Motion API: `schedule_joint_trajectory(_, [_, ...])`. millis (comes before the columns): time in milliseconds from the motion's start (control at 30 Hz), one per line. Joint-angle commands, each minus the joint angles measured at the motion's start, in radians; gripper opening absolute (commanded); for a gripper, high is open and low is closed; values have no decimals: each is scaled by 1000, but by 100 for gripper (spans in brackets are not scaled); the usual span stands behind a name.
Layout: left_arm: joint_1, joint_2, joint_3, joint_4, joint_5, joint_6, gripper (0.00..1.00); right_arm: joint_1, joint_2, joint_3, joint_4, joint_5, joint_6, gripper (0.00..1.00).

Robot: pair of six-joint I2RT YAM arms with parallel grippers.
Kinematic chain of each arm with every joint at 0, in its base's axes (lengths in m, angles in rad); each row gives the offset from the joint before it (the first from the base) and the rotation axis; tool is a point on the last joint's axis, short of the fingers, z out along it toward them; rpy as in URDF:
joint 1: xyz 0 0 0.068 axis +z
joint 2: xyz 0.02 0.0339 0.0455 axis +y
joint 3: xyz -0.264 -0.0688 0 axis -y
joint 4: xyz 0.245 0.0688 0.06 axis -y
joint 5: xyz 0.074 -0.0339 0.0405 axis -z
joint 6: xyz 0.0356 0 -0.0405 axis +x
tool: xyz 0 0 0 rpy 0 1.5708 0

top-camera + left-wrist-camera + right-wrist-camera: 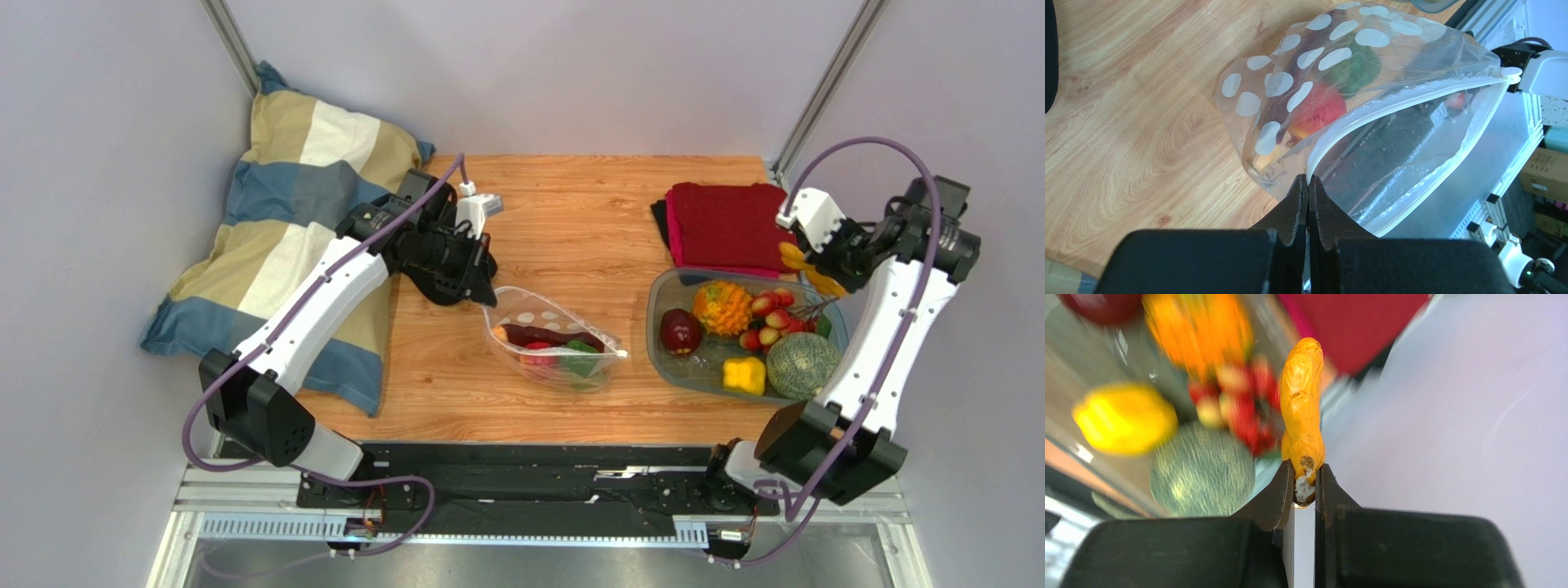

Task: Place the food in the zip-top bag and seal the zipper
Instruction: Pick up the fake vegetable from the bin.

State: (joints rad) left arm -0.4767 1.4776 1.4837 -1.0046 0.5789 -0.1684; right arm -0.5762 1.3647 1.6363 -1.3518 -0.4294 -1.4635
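Note:
The clear zip-top bag (555, 347) with white dots lies mid-table, mouth open. It holds red, green and dark food (1324, 101). My left gripper (482, 295) is shut on the bag's mouth edge, at the end of the whitish zipper (1389, 110), as the left wrist view (1308, 181) shows. The zipper's white end tab (1513, 74) is at the far end. My right gripper (819, 267) hangs above the tray's far right corner. In the right wrist view (1304, 479) it is shut on a long orange-yellow toy food (1303, 398).
A grey tray (655, 321) at the right holds a red apple (681, 331), an orange fruit (721, 306), small red fruits (773, 319), a yellow pepper (743, 374) and a green melon (803, 364). A red cloth (730, 224) lies behind it. A striped pillow (288, 251) is at the left.

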Motion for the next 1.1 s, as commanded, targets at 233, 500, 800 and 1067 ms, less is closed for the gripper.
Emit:
schedule_joint_trajectory(233, [12, -37, 10, 17, 19, -16, 0, 753, -104, 273, -26, -365, 782, 0])
schedule_joint_trajectory(500, [29, -23, 9, 38, 99, -59, 0, 1170, -182, 93, 346, -255, 1109, 0])
schedule_joint_trajectory(800, [33, -39, -6, 38, 119, -63, 0, 1378, -115, -93, 523, 26, 1082, 0])
schedule_joint_trajectory(1067, [50, -77, -53, 49, 130, -71, 0, 1392, -85, -124, 499, 103, 991, 0])
